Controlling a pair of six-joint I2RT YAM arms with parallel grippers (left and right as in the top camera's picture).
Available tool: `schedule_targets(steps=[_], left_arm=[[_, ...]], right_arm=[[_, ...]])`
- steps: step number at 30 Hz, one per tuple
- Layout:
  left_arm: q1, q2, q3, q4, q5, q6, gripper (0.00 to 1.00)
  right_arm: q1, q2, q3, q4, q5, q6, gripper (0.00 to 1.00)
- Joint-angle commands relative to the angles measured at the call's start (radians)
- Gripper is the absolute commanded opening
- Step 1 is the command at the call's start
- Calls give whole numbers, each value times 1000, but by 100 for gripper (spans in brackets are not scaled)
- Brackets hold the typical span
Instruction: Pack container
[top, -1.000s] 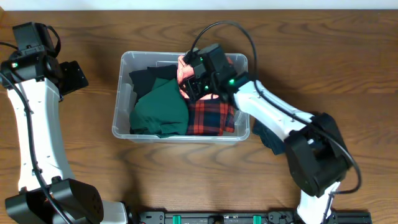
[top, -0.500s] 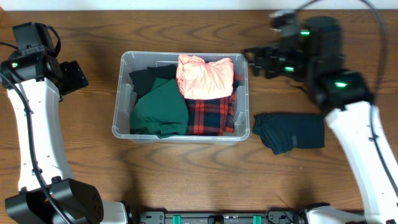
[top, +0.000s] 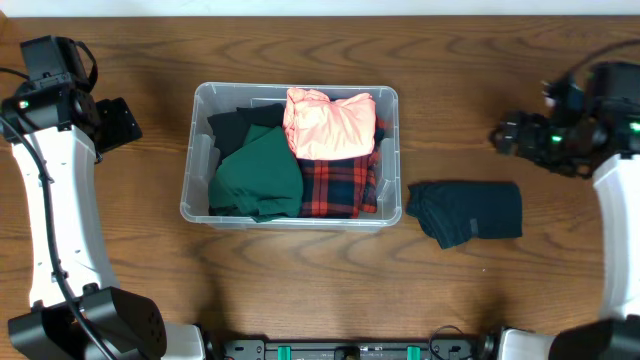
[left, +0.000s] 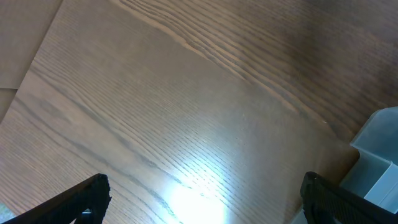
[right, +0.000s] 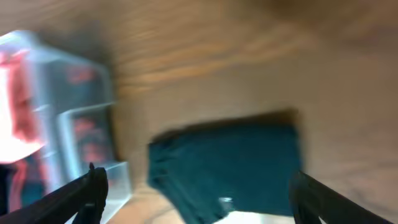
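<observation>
I see the clear rectangular container (top: 197, 165) upright at mid surface (top: 300, 290), lidless, filled with folded clothes (top: 265, 170).

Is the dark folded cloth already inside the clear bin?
No, the dark folded cloth lies on the table beside the container, outside its rim.

The left arm (top: 55, 215), along the left edge of the overhead frame, has smooth white link shells joined by rounded black joint housings. The largest housing is a black drum in the lower left corner. A black camera block (top: 50, 60) sits at the upper left, with thin black cables looping off it and one small green light nearby. The left gripper (top: 120, 122) is black and boxy. The right arm (top: 618, 230) has the same white shell at the right edge, with a black wrist cluster dotted with green lights and a black cable. The right gripper (top: 503, 135) is black too. In both wrist views the fingertips (left: 87, 196) are matte black wedges in the lower corners.
</observation>
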Motion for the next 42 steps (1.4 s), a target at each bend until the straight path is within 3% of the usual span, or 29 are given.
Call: schedule_targets(steps=[1,6,14,27,31,33,36,42], left_arm=[[3,-12,13,-3,-11,2,98],[3,-12,13,-3,-11,2,98],[3,-12,13,-3,-11,2,98],[3,-12,13,-3,-11,2,98],[3,-12,13,-3,-11,2,98],[3,-12,13,-3,-11,2,98],[3,-12,13,-3,-11,2,98],[3,-12,13,-3,-11,2,98]], right_arm=[[-117,49,-42,-2,-46,-15,94],[-219,154,-101,8,-166,-166,96],[-264,364,-139,24,-241,-278,92],[-209,488,-175,50,-235,-278,80],[-153,488,-193,80,-233,-278,59],[-132,488,-194,95,-232,-277,40],[-122,488,-194,117,-232,-270,23],[-124,429,-191,110,-351,-286,4]])
